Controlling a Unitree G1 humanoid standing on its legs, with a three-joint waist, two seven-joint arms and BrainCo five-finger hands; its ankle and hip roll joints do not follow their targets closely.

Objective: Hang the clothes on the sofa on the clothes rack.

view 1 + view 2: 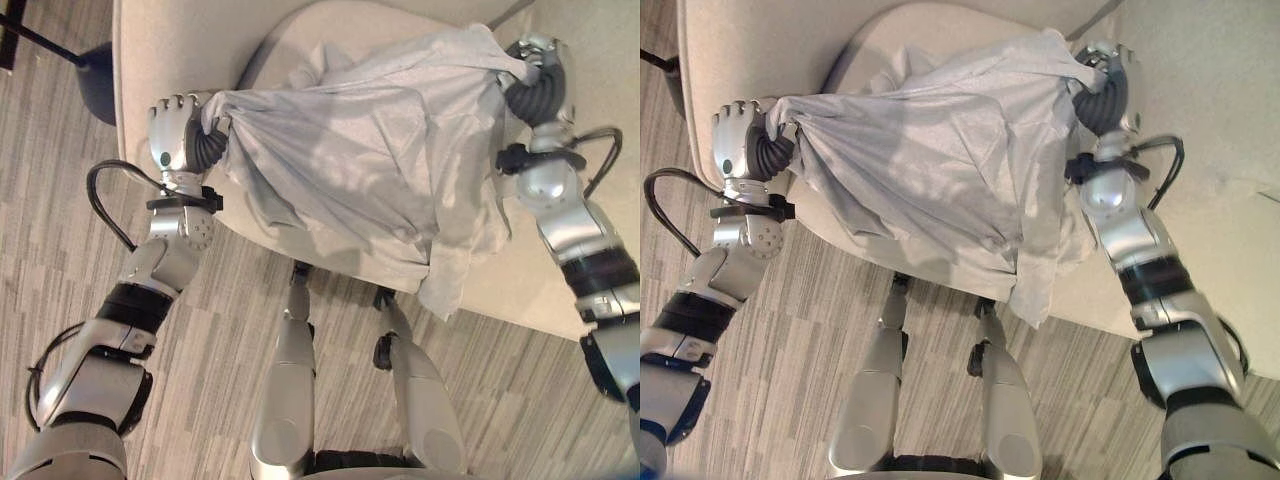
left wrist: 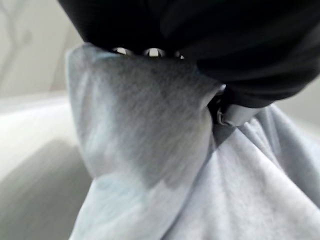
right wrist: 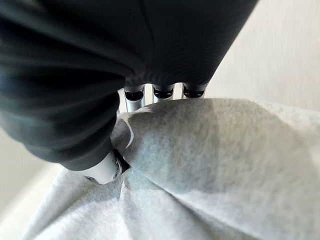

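A light grey garment hangs stretched between my two hands above the beige sofa. My left hand is shut on the garment's left end, its fingers curled round bunched cloth. My right hand is shut on the garment's right end, cloth gathered under its fingers. The garment's lower part droops past the sofa's front edge, and a loose end dangles toward the floor.
The sofa's rounded seat cushion lies behind the garment. A dark pole and round base stand on the striped grey carpet to the left of the sofa.
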